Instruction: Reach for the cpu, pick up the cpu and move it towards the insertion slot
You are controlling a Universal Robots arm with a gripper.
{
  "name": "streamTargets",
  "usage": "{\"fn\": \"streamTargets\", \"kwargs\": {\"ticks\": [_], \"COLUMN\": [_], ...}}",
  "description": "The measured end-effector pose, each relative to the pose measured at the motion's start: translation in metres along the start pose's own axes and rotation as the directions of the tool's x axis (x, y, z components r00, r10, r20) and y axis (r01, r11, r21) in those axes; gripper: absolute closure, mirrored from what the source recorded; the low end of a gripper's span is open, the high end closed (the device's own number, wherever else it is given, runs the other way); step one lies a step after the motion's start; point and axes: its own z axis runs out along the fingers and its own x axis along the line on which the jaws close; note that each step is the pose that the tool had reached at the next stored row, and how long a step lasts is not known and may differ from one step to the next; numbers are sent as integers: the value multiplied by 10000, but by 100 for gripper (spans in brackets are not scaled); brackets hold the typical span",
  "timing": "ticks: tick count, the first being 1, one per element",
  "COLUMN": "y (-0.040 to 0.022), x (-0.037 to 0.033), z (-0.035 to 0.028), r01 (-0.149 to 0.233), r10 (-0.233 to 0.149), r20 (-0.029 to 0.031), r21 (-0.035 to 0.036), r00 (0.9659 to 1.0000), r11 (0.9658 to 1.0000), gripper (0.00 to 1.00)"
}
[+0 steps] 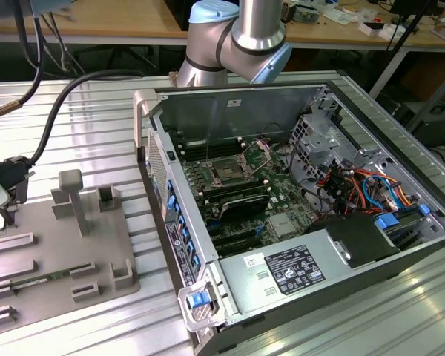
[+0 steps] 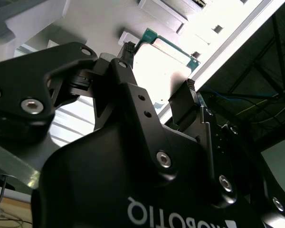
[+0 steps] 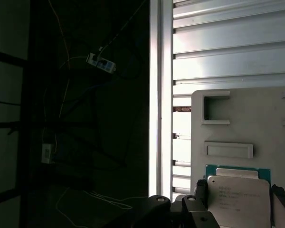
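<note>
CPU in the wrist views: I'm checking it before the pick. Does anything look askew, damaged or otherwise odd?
Nothing stands out. The cpu lies flat on the grey tray, its edges square with the tray's raised ridges. No bend, chip or lifted corner shows in either wrist view.

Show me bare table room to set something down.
Bare ribbed table lies between the computer case and the exterior view's bottom-right corner, and beyond the grey tray, where a black cable crosses. Crowded: the tray's fixtures, inside the case.
</note>
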Motion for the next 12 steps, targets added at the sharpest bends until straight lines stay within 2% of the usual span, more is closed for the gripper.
{"fn": "streamTargets", "kwargs": {"ticks": [12], "y": [1], "x": [0], "z": [-33], "r01": [1], "r10": [-1], "r20": [0], "r21": [0], "r00": [10000], "r11": [10000], "gripper": [45]}}
